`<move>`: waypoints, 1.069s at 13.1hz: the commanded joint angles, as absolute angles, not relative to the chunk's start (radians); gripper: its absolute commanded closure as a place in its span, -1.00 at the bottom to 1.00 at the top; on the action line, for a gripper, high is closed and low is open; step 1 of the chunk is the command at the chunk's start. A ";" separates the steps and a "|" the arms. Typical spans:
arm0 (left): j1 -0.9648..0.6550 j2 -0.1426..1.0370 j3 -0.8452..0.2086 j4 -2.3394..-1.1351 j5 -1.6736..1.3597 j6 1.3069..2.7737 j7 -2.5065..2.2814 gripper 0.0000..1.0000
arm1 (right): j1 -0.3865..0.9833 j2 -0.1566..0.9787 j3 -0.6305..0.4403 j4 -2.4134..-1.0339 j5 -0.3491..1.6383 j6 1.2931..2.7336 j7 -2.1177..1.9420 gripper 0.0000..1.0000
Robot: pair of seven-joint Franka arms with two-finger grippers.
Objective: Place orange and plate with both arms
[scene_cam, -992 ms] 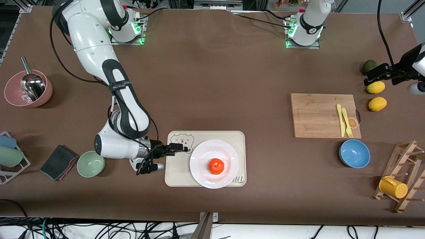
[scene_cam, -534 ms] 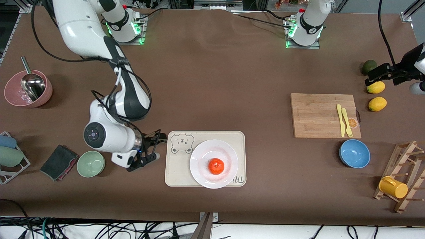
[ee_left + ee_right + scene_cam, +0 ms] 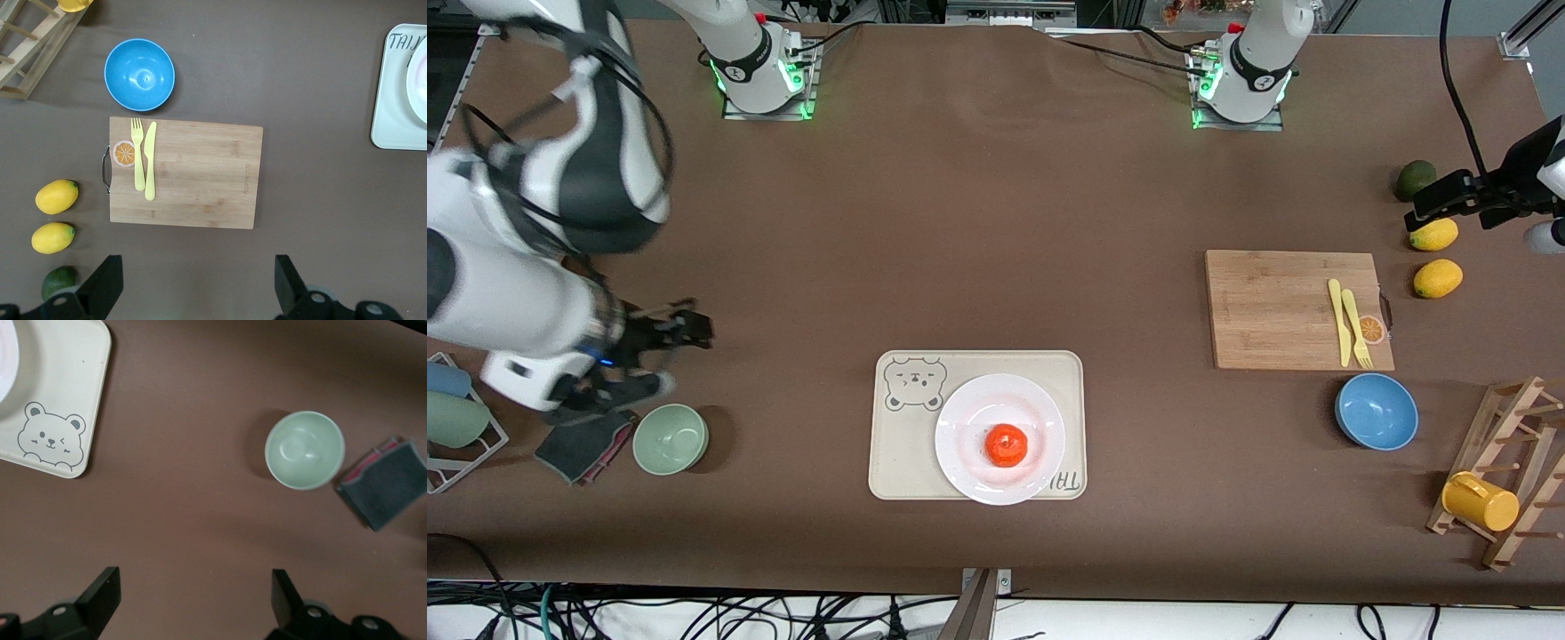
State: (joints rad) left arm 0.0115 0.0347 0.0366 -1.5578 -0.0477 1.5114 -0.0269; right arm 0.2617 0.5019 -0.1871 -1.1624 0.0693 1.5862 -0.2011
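Note:
The orange (image 3: 1007, 444) sits in the middle of the white plate (image 3: 969, 418), which rests on a cream tray (image 3: 907, 453) with a bear drawing. My right gripper (image 3: 690, 325) is open and empty, up over bare table beside the tray toward the right arm's end; in the right wrist view (image 3: 193, 603) its jaws stand wide apart over brown table, with the tray's bear corner (image 3: 50, 437) in sight. My left gripper (image 3: 1427, 203) is open and empty, over the fruit at the left arm's end; it also shows in the left wrist view (image 3: 197, 290). The plate's edge (image 3: 420, 87) shows there.
A green bowl (image 3: 671, 438) and a dark cloth (image 3: 583, 444) lie under the right arm. A pink bowl with a ladle (image 3: 503, 237) stands farther off. A cutting board (image 3: 1289, 308) holds yellow cutlery. Nearby are a blue bowl (image 3: 1376, 411), two lemons (image 3: 1437, 277), an avocado (image 3: 1414, 178) and a rack with a yellow cup (image 3: 1480, 502).
My right gripper has left the plate's rim, risen and swung away from the tray toward the right arm's end. The plate, the orange and the left arm have stayed put.

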 commanded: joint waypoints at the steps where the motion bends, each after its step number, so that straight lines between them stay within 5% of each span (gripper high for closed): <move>1: 0.009 0.046 0.041 -1.526 -0.041 1.488 -0.006 -1.00 | 0.253 0.309 -0.181 -1.308 0.025 1.572 -0.183 -1.00; 4: 0.009 0.046 0.041 -1.526 -0.041 1.488 -0.006 -1.00 | 0.157 0.195 -0.118 -1.409 -0.043 1.528 -0.143 -1.00; 7: 0.009 0.046 0.041 -1.526 -0.043 1.488 -0.006 -1.00 | 0.094 0.022 -0.072 -1.656 -0.038 1.609 0.052 -1.00; 14: 0.009 0.046 0.035 -1.526 -0.044 1.489 -0.006 -1.00 | 0.021 0.003 0.003 -1.667 -0.029 1.628 0.008 -1.00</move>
State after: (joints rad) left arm 0.0113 0.0363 0.0348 -1.5538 -0.0477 1.5105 -0.0269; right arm 0.0236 0.0442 -0.0069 -1.6290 -0.0226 1.6065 -0.0002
